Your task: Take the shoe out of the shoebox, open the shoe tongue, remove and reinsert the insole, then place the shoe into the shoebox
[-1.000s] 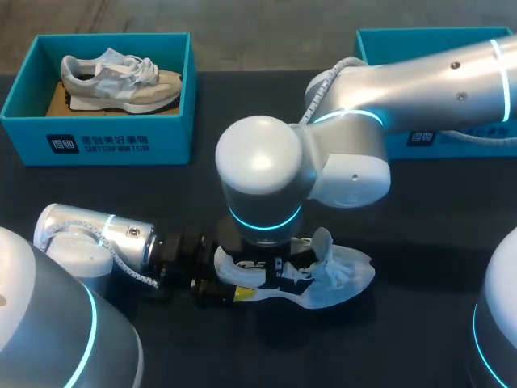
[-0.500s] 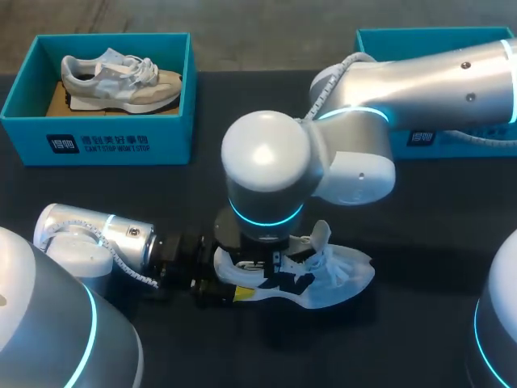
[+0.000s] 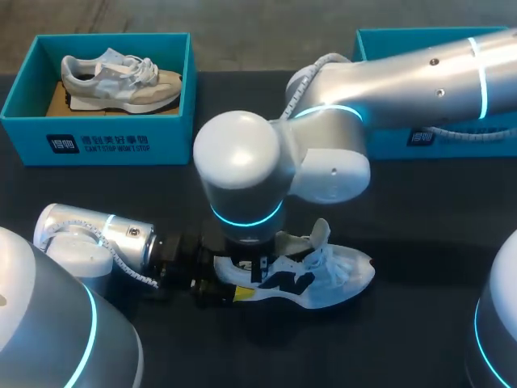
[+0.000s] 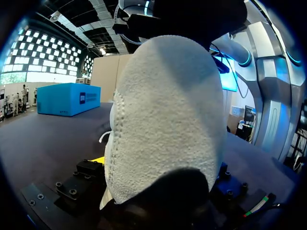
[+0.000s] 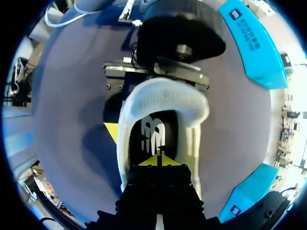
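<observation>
The white shoe (image 3: pixel 343 275) is being supported by the dark table (image 3: pixel 420 218), outside both boxes, with its tongue (image 3: pixel 321 234) being raised. Its heel is being clamped from two sides by the left gripper (image 3: pixel 229 291), with the fingers being pressed against the heel walls. The right gripper (image 5: pixel 158 162) is being lowered into the shoe opening. Its yellow tips are being pressed together over the black insole (image 5: pixel 153 132), which is lying flat. A grey shoe (image 3: pixel 121 77) is being contained in the left shoebox (image 3: pixel 97 141). A second shoebox (image 3: pixel 376 44) is being partly hidden by the right arm (image 3: pixel 420 77).
</observation>
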`<action>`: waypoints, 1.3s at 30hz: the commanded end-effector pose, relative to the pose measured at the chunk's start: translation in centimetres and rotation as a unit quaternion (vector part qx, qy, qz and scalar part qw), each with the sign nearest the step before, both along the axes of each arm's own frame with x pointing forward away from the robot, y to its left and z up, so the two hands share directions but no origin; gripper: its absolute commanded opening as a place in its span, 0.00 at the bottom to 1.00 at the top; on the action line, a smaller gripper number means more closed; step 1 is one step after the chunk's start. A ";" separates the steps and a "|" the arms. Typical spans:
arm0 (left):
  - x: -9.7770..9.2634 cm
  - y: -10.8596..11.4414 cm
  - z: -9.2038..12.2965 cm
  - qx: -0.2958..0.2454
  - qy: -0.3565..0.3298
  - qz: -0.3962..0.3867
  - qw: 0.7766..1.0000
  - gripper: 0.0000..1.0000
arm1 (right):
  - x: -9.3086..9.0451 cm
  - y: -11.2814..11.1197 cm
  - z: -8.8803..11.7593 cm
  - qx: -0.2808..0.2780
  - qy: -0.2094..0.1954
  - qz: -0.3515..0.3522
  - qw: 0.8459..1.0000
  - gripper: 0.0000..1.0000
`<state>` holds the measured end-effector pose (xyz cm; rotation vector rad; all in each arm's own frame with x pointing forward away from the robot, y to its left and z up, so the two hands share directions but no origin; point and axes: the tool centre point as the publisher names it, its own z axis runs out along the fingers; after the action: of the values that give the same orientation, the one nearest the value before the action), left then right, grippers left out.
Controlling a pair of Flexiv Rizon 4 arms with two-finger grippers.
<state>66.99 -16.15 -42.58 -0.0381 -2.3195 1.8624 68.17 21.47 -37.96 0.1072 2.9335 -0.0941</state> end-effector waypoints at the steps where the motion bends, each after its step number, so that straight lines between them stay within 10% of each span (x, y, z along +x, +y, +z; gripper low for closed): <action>1: -0.1 0.2 -0.3 0.000 0.000 0.000 1.000 0.00 | 0.0 -1.4 -1.6 0.015 0.002 -0.011 1.000 0.00; 17: -0.1 0.2 -0.3 0.000 0.000 0.000 1.000 0.00 | -0.1 -4.4 -0.7 0.019 -0.008 -0.048 0.999 0.00; 19: -0.1 0.2 -0.3 0.000 0.000 0.000 1.000 0.00 | -0.1 -4.5 -0.7 0.024 -0.007 -0.049 0.998 0.31; 22: -0.1 0.2 -0.3 0.000 0.000 0.000 1.000 0.00 | -0.1 -4.6 -0.7 0.024 -0.006 -0.050 0.998 0.43; 39: -0.1 0.2 -0.3 0.000 0.000 0.000 1.000 0.00 | 0.2 -5.0 -3.1 0.036 0.027 -0.052 0.998 0.42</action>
<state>66.99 -16.14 -42.59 -0.0384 -2.3197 1.8623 67.99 16.60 -40.10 0.2750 2.9660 -0.0174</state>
